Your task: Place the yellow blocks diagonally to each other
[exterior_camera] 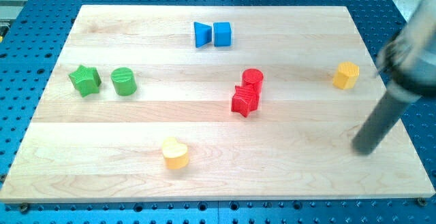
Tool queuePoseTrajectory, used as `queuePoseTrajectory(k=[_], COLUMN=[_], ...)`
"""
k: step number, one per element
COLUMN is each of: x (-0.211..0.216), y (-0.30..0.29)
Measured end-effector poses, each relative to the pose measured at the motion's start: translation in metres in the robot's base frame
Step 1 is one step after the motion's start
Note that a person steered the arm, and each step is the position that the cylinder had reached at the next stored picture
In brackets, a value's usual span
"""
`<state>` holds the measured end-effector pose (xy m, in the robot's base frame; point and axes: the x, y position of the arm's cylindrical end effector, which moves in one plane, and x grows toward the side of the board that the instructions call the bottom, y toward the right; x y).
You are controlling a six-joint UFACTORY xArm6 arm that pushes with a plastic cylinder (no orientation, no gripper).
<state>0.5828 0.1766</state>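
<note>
- The yellow heart sits near the board's bottom edge, left of centre; the yellow hexagon is well apart, near the right edge.
- The arm has no fingers, only a rod; its tip rests on bare wood below the hexagon, touching nothing.
- Both yellows look light, hard and smooth, so they should slide easily and may spin if struck off-centre.
- Best pushed square on a flat side of the hexagon; the heart's curved lobes look less forgiving.

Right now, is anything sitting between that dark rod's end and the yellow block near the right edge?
No. In the camera view, only bare wood lies between my tip and the yellow block; the tip sits below it, slightly right.
</note>
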Motion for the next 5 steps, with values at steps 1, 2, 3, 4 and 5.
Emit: queuePoseTrajectory(k=[1, 2, 3, 4, 5], x=[0.034, 0.032, 0.023, -0.041, -0.061], y=[-0.086, -0.209, -0.289, -0.187, -0.129])
